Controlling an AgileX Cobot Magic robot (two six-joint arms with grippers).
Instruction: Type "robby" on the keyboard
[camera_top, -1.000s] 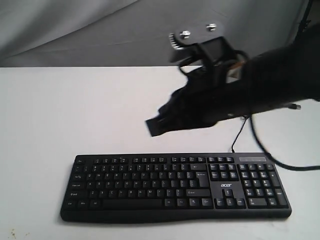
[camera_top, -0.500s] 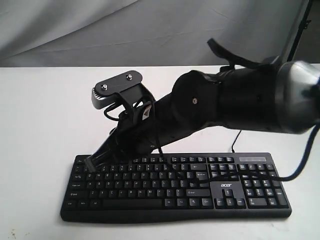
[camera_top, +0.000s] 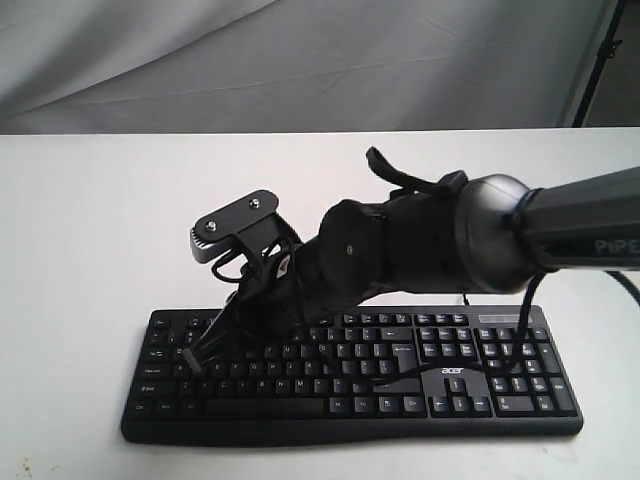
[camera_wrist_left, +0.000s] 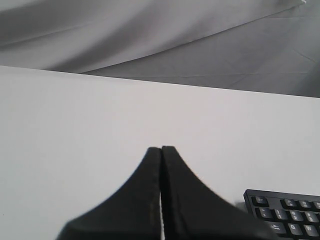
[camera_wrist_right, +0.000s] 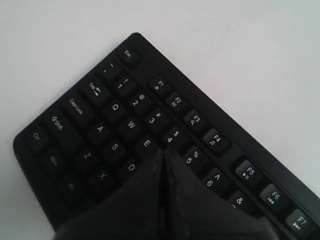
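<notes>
Right pincer (camera_wrist_right: 161, 156), tips together as one point for a single key, pointed at the keyboard (camera_wrist_right: 100, 132) beside E: R, I'd guess. Left pincer (camera_wrist_left: 161, 151), also together, hung over the tabletop (camera_wrist_left: 75, 115).

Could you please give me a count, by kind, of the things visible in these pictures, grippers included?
wide black plastic keyboard with white key legends: 1
black robot grippers: 2, the right gripper and the left gripper, both with fingers pressed together
white table: 1
grey fabric backdrop: 1
Total: 5
</notes>
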